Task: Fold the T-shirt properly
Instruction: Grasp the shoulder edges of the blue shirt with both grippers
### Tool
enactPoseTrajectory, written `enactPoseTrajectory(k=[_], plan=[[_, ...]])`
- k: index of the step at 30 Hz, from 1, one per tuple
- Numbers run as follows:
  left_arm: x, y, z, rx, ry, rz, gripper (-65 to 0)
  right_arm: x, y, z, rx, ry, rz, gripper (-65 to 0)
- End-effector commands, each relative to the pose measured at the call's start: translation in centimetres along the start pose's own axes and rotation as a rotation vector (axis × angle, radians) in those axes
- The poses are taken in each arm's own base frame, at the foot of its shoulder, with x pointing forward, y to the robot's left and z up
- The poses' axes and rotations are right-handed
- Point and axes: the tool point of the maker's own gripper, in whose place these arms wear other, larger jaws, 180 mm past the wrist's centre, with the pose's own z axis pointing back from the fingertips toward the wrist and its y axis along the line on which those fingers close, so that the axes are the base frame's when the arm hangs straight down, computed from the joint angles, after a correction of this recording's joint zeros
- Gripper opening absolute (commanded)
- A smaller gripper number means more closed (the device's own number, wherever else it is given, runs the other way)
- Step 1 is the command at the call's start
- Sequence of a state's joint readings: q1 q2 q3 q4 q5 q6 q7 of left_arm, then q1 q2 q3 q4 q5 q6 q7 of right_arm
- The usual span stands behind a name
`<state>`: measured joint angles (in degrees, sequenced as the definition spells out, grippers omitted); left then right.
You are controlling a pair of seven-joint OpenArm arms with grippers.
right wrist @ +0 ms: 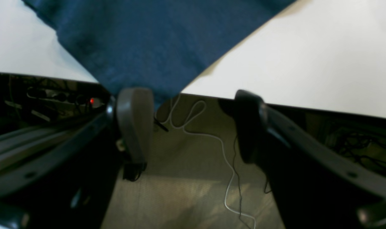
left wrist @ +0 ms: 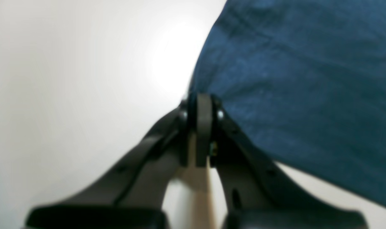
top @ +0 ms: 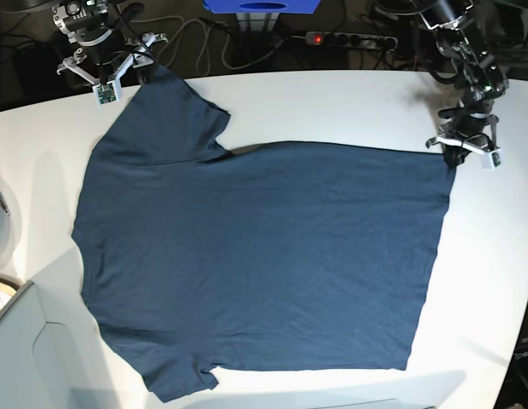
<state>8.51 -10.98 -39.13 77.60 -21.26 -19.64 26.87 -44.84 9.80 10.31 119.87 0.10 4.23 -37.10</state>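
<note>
The dark navy T-shirt [top: 264, 256] lies spread flat on the white table [top: 332, 102], neck to the left and hem to the right. At the far right hem corner, my left gripper [top: 458, 152] is shut on the T-shirt. In the left wrist view its pads [left wrist: 204, 111] press together on the cloth edge [left wrist: 291, 79]. My right gripper [top: 136, 61] stands open at the far left sleeve. The sleeve tip [right wrist: 148, 47] reaches over the table's edge between the open fingers [right wrist: 134, 117], close to the left one, with the gripper [right wrist: 191, 95] not closed on it.
A power strip [top: 345, 38] with a red light and cables lies behind the table's back edge. A pale bin [top: 34, 358] stands at the lower left. Past the table edge, a white cable [right wrist: 224, 149] trails on the floor.
</note>
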Motion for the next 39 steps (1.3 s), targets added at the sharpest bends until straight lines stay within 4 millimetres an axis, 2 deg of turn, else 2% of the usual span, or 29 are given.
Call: enactPoseTrajectory(k=[1, 8, 13, 27, 31, 39], plan=[[1.6, 0.1, 0.0, -0.005, -0.043, -0.007, -65.0, 0.4, 0.2, 0.4, 0.009, -0.021, 0.012, -26.8], [1.4, 0.2, 0.2, -0.001, -0.041, -0.007, -65.0, 0.7, 0.1, 0.2, 0.006, -0.031, 0.009, -26.2], [-0.1, 0.8, 0.8, 0.009, -0.015, -0.003, -65.0, 0.6, -0.5, -1.5, -0.001, -0.02, -0.006, -26.2], [-1.1, 1.1, 1.2, 0.015, 0.009, -0.006, -65.0, 0.4, -1.7, -5.0, -0.013, 0.006, -0.04, -26.2], [-1.4, 1.2, 1.3, 0.017, 0.016, -0.006, -65.0, 1.1, -0.6, -5.4, 0.017, -0.008, -0.025, -26.2], [-2.2, 1.5, 1.7, 0.024, 0.033, -0.008, -65.0, -0.3, -0.7, -6.6, 0.023, 0.04, -0.037, -28.3]])
